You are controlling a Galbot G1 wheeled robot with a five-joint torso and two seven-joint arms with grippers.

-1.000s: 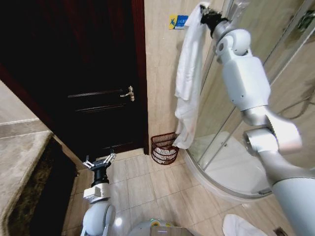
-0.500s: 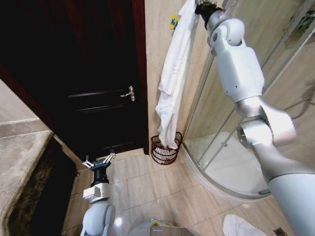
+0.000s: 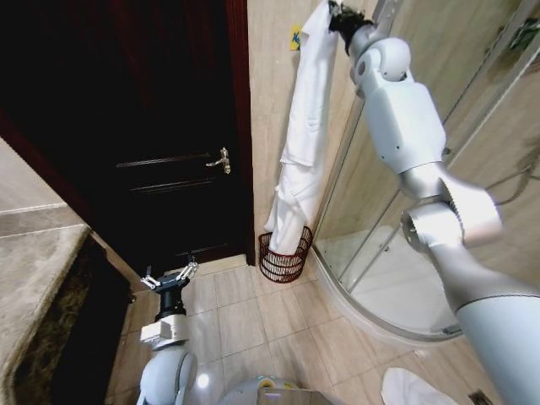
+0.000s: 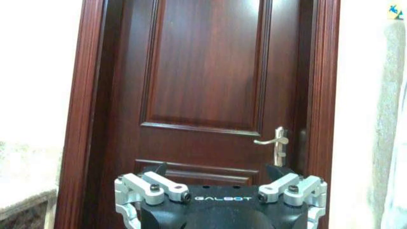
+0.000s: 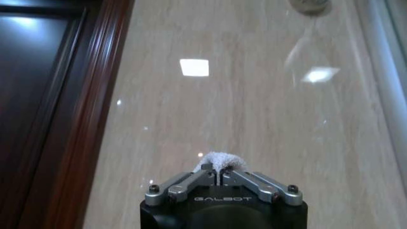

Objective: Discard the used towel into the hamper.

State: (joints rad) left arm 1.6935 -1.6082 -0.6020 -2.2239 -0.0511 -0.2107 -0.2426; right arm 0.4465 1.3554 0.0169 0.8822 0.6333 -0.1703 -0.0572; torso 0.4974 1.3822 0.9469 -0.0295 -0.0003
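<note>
A long white towel (image 3: pixel 301 143) hangs from my right gripper (image 3: pixel 337 14), which is raised high near the tiled wall and shut on the towel's top end (image 5: pixel 219 161). The towel's lower end dangles into the mouth of the hamper (image 3: pixel 283 257), a small reddish-brown wire basket on the floor by the door frame. My left gripper (image 3: pixel 170 279) stays low in front of the dark door, open, holding nothing, with its fingers (image 4: pixel 149 187) spread.
A dark wooden door (image 3: pixel 160 143) with a lever handle (image 3: pixel 221 159) stands left of the hamper. A curved glass shower enclosure (image 3: pixel 396 278) rises on the right. Another white cloth (image 3: pixel 413 390) lies on the floor tiles at bottom right. A stone counter (image 3: pixel 34 287) borders the left.
My right arm has swung the towel leftward, from beside the shower glass to above the hamper, and its lower end now hangs into the basket. The left arm has not moved.
</note>
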